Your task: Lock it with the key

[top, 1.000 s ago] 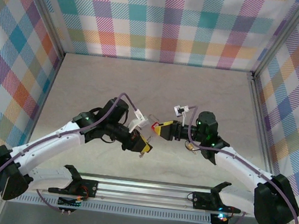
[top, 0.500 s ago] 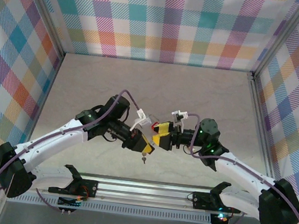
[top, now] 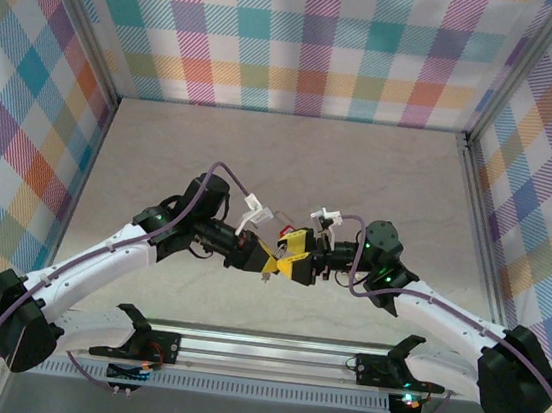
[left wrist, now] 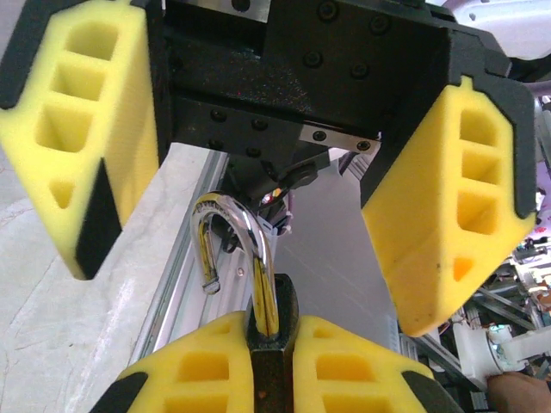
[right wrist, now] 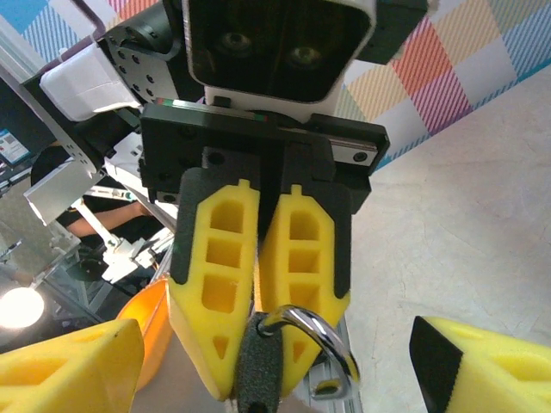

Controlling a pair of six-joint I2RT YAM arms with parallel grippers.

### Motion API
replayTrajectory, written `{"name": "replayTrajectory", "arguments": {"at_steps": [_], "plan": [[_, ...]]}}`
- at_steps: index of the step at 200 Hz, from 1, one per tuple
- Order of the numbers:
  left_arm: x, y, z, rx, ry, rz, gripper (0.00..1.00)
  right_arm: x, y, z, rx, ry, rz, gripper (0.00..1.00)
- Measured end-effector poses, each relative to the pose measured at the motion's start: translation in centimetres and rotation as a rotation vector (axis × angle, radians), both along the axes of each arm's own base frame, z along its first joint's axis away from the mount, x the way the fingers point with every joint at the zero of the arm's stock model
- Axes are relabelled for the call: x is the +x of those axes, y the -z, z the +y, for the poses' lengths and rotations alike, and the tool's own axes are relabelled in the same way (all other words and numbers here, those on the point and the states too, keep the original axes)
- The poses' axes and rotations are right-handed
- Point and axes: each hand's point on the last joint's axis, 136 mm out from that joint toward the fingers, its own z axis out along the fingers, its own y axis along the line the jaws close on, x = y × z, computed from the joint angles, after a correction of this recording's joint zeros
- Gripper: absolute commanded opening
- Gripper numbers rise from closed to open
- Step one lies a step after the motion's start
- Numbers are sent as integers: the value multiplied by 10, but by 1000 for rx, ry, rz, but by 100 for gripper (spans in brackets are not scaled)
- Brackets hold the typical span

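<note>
Plaid-printed walls (top: 23,135) in pastel checks enclose a mottled, stone-look table (top: 282,157). A ribbed aluminium rail (top: 268,352) runs along its near edge. From the left, the white-shelled left arm (top: 99,255) reaches toward the centre, with a purple cable (top: 219,165) looping over its black wrist. The left gripper (top: 269,261) is closed tight, its yellow foam pads (left wrist: 344,361) pinching the dark, flat body of a padlock (left wrist: 272,370) held up above the middle of the table. The pads are wedge-shaped and soft-looking, moulded with rectangular hollows and backed by black plastic. The padlock's polished steel shackle (left wrist: 225,225) is a bright U. One leg is seated in the body while the other hangs free with its notched tip exposed, so the lock stands open. Seen from above, a small dark piece (top: 264,277) dangles just below the meeting grippers, too small to identify as the key. Directly opposite, the right gripper (top: 297,259) faces the lock head-on, leaving the shackle in sight from overhead. Its fingers (left wrist: 77,129) are spread wide to either side of the shackle, with nothing in their grasp. To the right, the right arm (top: 443,323) curves back to its black base.
</note>
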Motion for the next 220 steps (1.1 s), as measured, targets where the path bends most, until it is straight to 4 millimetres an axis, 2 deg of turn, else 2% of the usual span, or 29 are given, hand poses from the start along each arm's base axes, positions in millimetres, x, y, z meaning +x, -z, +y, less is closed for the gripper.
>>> {"name": "replayTrajectory", "arguments": {"at_steps": [30, 58, 156, 220], "plan": [[-1, 5, 1, 8, -1, 8, 0, -3, -6, -2, 14, -1, -30, 74], [-1, 6, 1, 9, -1, 7, 0, -4, -8, -3, 20, -1, -48, 62], [1, 5, 5, 16, -25, -42, 0, -2, 2, -3, -17, 7, -27, 39], [1, 6, 5, 20, -31, -46, 0, 4, -2, -5, -13, 61, -53, 27]]}}
